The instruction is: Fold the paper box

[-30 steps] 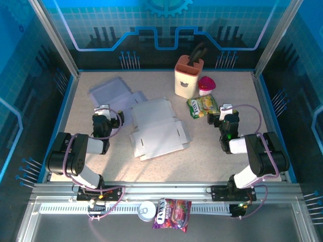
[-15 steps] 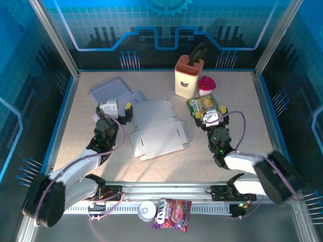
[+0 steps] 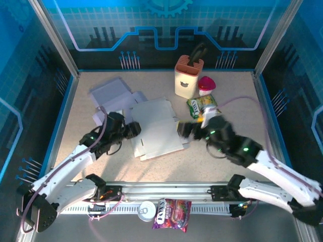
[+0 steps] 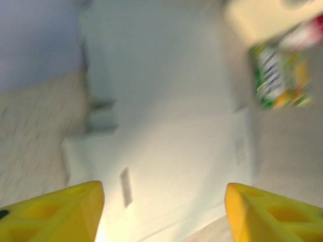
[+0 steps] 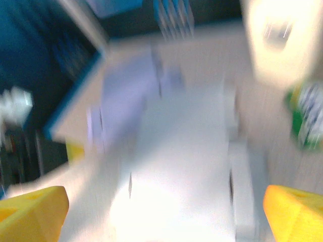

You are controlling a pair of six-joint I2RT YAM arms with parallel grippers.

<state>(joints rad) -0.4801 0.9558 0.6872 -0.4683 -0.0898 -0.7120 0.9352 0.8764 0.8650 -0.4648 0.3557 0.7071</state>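
The paper box (image 3: 157, 128) lies flat and unfolded, white, in the middle of the table. My left gripper (image 3: 132, 129) hangs at its left edge and my right gripper (image 3: 185, 130) at its right edge. In the left wrist view the yellow fingers (image 4: 60, 212) of the left gripper (image 4: 164, 212) stand wide apart over the white sheet (image 4: 166, 141), with nothing between them. The right wrist view is blurred. There the right gripper (image 5: 164, 214) is open above the same sheet (image 5: 186, 166), its fingertips (image 5: 295, 212) far apart.
A cream holder (image 3: 189, 75), a red-capped item (image 3: 206, 83) and a green-yellow snack packet (image 3: 202, 107) stand behind the right gripper. Lavender flat sheets (image 3: 112, 92) lie at the back left. A can (image 3: 147, 210) and a candy bag (image 3: 172, 213) sit by the front rail.
Both arms have unfolded from their rest pose and swung inward, the left to the paper's left edge, the right to its right edge. The paper has not moved.
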